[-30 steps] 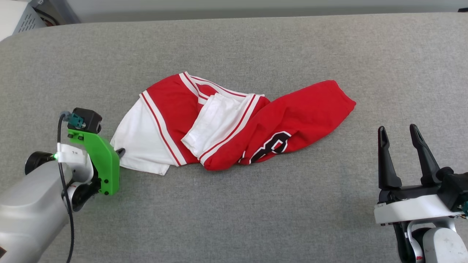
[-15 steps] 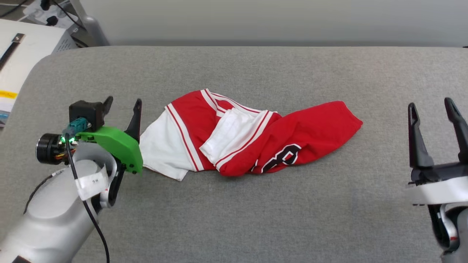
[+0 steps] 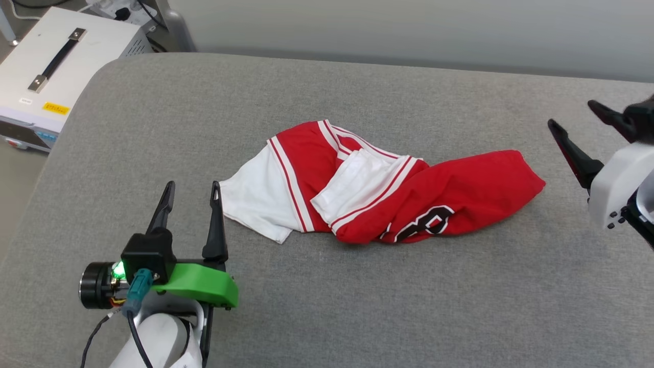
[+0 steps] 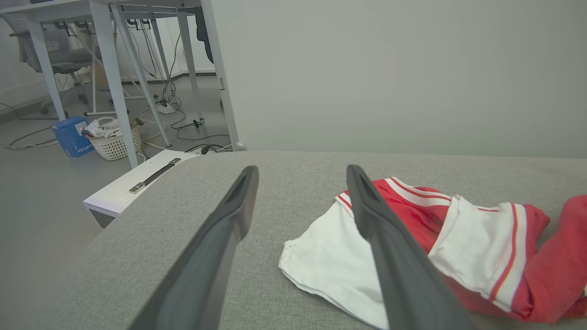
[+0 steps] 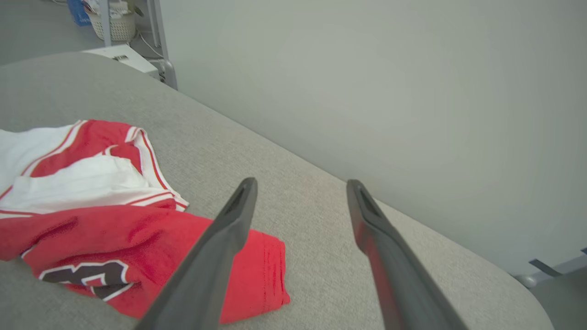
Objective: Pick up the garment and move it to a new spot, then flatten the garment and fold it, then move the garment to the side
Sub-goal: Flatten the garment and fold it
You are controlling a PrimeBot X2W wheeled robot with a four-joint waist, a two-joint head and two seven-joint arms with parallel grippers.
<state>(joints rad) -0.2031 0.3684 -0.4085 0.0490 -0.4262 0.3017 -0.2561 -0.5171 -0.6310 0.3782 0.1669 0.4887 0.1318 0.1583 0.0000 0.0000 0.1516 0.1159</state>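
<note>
The garment (image 3: 383, 194) lies crumpled in the middle of the grey padded table (image 3: 357, 306). Its white sleeves lie to the left, the red body to the right, and part of the black print faces up. My left gripper (image 3: 193, 185) is open and empty, its right finger close beside the white sleeve's edge; the left wrist view shows the left gripper (image 4: 302, 169) with the garment (image 4: 458, 243) to its right. My right gripper (image 3: 571, 113) is open and empty, just right of the red hem. In the right wrist view the right gripper (image 5: 301, 182) hovers above the bare table beside the hem of the garment (image 5: 114, 220).
A white equipment box (image 3: 56, 61) with a black handle stands off the table's rounded far-left corner. A pale wall runs behind the table. The left wrist view shows table legs, cables, a white basket (image 4: 114, 140) and a blue box (image 4: 71, 137) on the floor.
The head camera has shifted. My left gripper has pulled back from the white sleeve's edge and turned its fingers forward. My right gripper has moved forward, level with the red hem. The garment keeps its shape.
</note>
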